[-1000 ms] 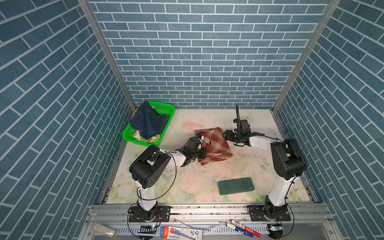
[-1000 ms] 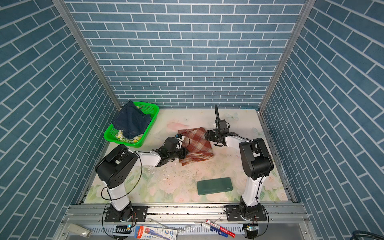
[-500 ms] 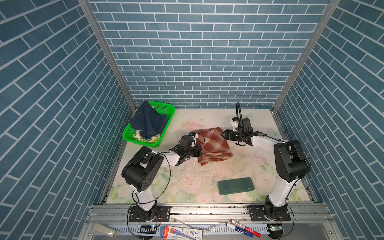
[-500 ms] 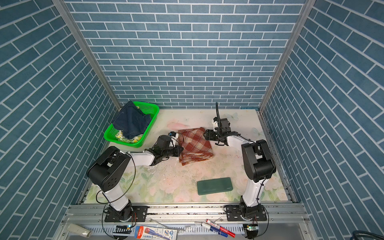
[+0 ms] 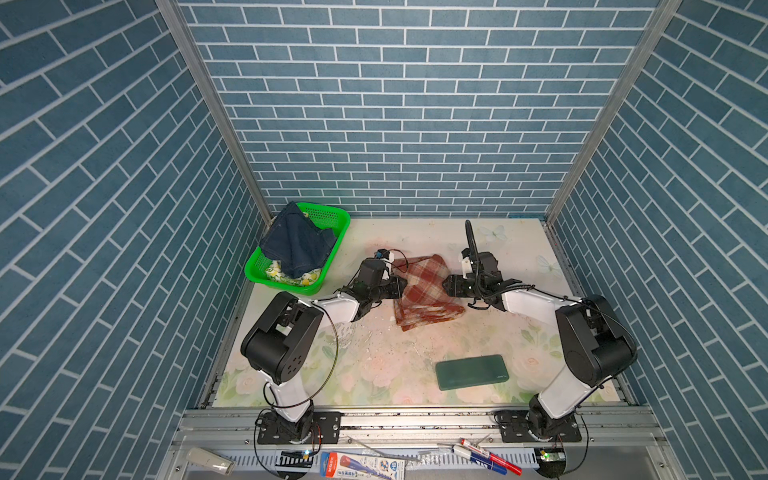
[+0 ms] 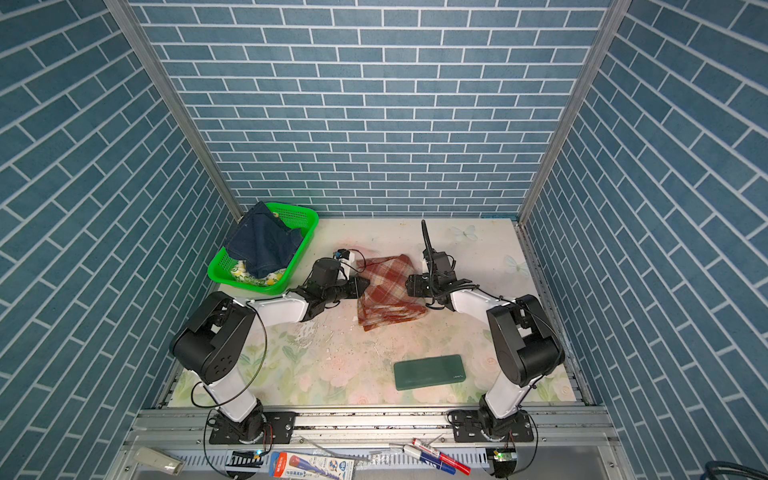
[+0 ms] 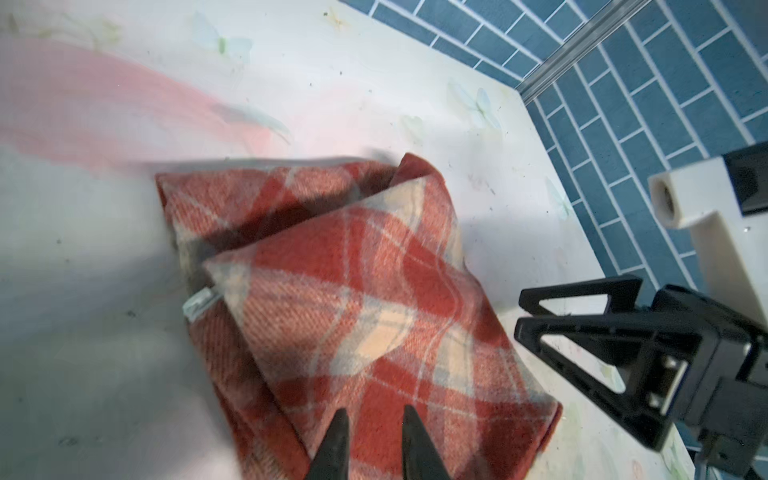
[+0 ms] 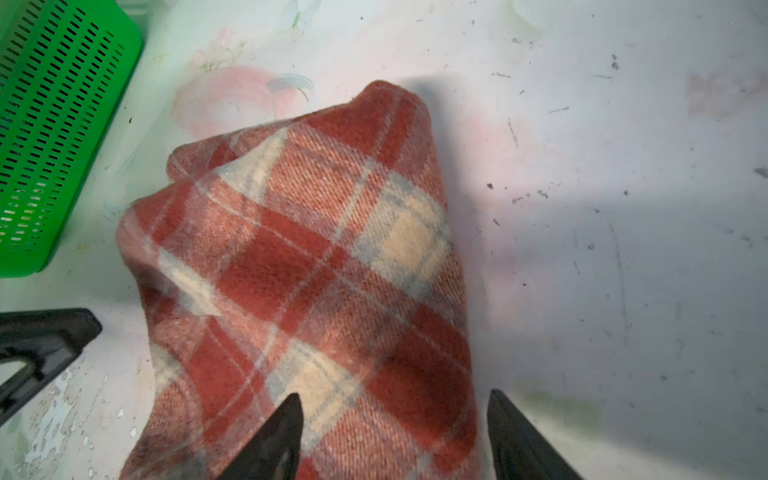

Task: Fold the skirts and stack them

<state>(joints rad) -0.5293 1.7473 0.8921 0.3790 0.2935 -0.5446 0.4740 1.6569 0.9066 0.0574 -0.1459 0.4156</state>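
The rust-red and cream plaid skirt lies folded on the table between my two grippers. My left gripper is at its left edge, jaws a little apart over the cloth and gripping nothing. At the right edge my right gripper stands wide open above the plaid skirt. The dark blue denim skirt is heaped in the green basket over the lemon-print skirt.
The basket stands at the back left against the wall. A dark green slab lies flat at the front right of the table. Markers and a packet lie on the front rail below the arm bases.
The left gripper's jaws, shut before, have parted slightly over the plaid skirt. The left arm rose and moved a little toward the back. The right gripper has moved a little toward the front.
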